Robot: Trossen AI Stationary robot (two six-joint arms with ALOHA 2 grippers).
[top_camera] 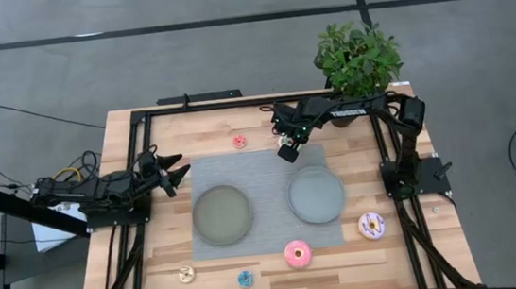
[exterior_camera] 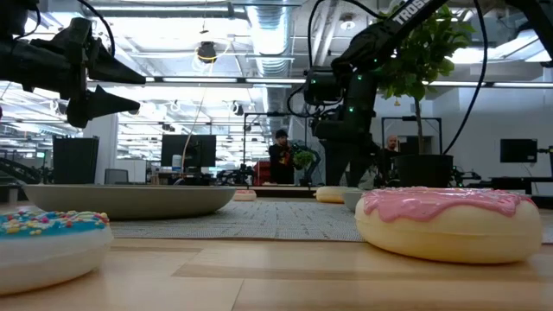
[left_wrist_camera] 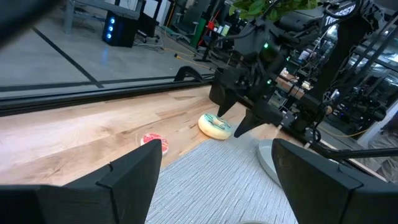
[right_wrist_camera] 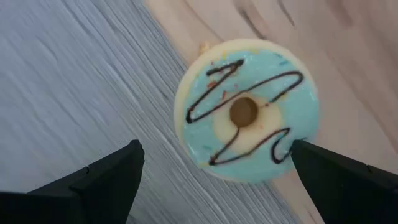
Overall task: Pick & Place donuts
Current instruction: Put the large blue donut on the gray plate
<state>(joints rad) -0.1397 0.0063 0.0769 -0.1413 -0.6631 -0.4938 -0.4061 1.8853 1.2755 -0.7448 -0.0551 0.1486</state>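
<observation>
- My right hand (top_camera: 286,150) hangs over the far edge of the grey ribbed mat (top_camera: 260,168), with its two dark fingers (right_wrist_camera: 99,177) spread wide apart and holding nothing.
- Right under it sits a round toy donut with light blue-green icing and dark squiggly lines (right_wrist_camera: 246,110). It lies flat, partly on the mat and partly on the wood. My fingers sit on each side of it, so I think I am lined up to drop down and pinch it.
- Just beside that hand, on the mat, is a round grey-green plate (top_camera: 316,195). It is close, so it looks like a good spot to put this donut.
- A second round grey-green plate (top_camera: 223,214) sits on the mat too, nearer my other arm.
- My left hand (top_camera: 171,173) waits at the other edge of the mat, up off the wooden table (top_camera: 156,268). Its fingers are open and hold nothing.
- A tiny red donut (top_camera: 239,142) lies on the wood at the far side, between my two hands.
- At the near side lie more donuts: a pink iced one (top_camera: 298,253), a white one with purple sprinkles (top_camera: 372,225), a tiny blue one (top_camera: 245,278) and a tiny cream one (top_camera: 187,275). None is on a plate yet.
- A green plant in a pot (top_camera: 357,57) stands at the far corner, out of the way.
</observation>
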